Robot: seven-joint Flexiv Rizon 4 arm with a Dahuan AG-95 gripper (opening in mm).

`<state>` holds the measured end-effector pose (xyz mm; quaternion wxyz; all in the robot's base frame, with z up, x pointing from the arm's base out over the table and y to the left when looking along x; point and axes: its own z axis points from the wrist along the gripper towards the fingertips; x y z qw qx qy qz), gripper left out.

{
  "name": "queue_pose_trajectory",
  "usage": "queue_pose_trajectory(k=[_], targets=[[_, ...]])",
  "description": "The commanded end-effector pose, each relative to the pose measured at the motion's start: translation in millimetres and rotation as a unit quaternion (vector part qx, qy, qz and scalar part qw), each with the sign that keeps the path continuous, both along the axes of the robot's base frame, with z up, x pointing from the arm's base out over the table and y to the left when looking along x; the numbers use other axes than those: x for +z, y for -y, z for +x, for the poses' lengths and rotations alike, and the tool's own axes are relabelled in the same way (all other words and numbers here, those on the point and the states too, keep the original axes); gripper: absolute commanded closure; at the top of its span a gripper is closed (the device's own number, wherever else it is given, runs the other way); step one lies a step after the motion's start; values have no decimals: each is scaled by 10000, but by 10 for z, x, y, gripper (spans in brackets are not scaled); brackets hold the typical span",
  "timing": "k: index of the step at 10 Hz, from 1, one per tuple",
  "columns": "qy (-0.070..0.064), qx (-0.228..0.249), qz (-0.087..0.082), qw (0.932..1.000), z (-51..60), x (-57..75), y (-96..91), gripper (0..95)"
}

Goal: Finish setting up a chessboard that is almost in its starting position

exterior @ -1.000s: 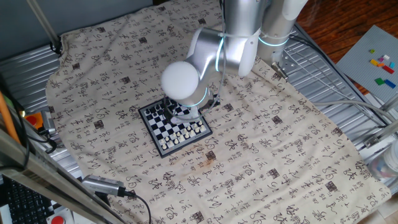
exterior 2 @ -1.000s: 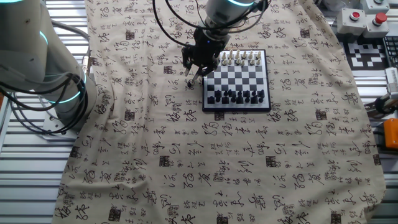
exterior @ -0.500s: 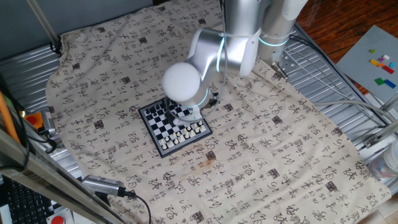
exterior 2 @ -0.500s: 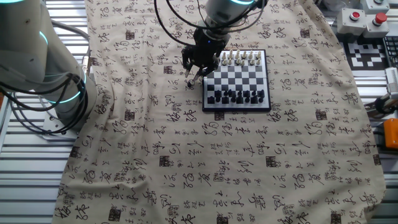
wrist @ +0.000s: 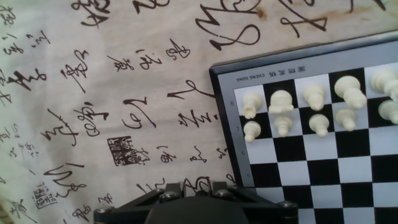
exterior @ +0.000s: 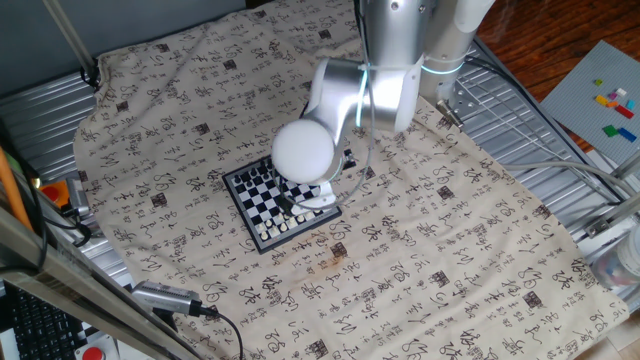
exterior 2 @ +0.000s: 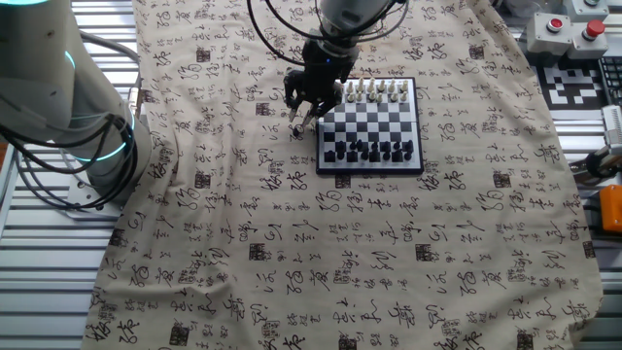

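The small chessboard (exterior 2: pixel 369 122) lies on the patterned cloth, white pieces (exterior 2: pixel 374 90) along its far row and black pieces (exterior 2: pixel 369 151) along its near row. My gripper (exterior 2: pixel 303 113) hangs just off the board's left edge, near the white corner. In the hand view the board's corner (wrist: pixel 224 112) fills the right side, with two rows of white pieces (wrist: pixel 283 112) on it. The gripper (wrist: pixel 196 186) shows there only as two short finger stubs, apart, with bare cloth between them and nothing held. In the one fixed view the arm's elbow (exterior: pixel 303 152) hides the gripper above the board (exterior: pixel 250 203).
The cloth (exterior 2: pixel 292 243) covers most of the table. The arm's base stands at the left. A box with red buttons (exterior 2: pixel 569 24) sits at the far right corner, and cables (exterior: pixel 180 300) lie near the table's front edge.
The arm's elbow has swung a little to the right and lower over the board. The gripper itself has barely shifted beside the board's left edge.
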<state>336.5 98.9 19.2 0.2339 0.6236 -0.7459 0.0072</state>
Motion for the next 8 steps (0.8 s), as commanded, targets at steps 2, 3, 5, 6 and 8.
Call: queue_pose_trajectory(k=[2,3,5,6,8], targets=[[56,68,-4,10000,-5,6,10,760],[60,87,-37,9999,-5,6,10,760],[84,110,-59,9999,7,5,50,760],[94,116,-62,9999,13,6,73,760],[101,157,-107,9998,55,11,246,760]])
